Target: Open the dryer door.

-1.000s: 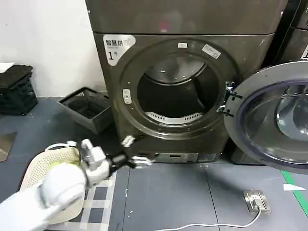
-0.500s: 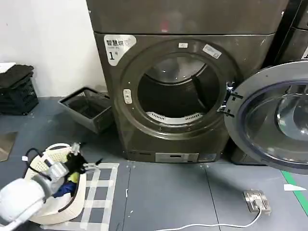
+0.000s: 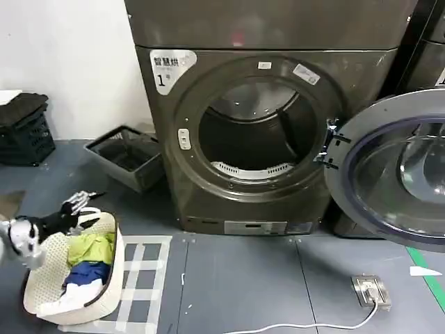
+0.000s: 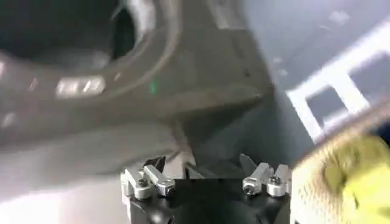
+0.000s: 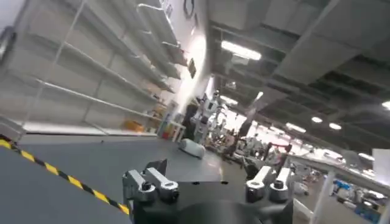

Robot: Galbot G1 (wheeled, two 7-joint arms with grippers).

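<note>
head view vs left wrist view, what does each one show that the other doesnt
Head view alone: the dryer door swung wide open to the right, the open drum, the white "1" label, a grey tray and a cable on the floor.

Left wrist view alone: the left gripper close up, open and holding nothing, and the underside of the dryer's front.

Both: the left gripper, the white laundry basket with a yellow-green cloth, the white tape grid and the dryer's grey-bronze body.
</note>
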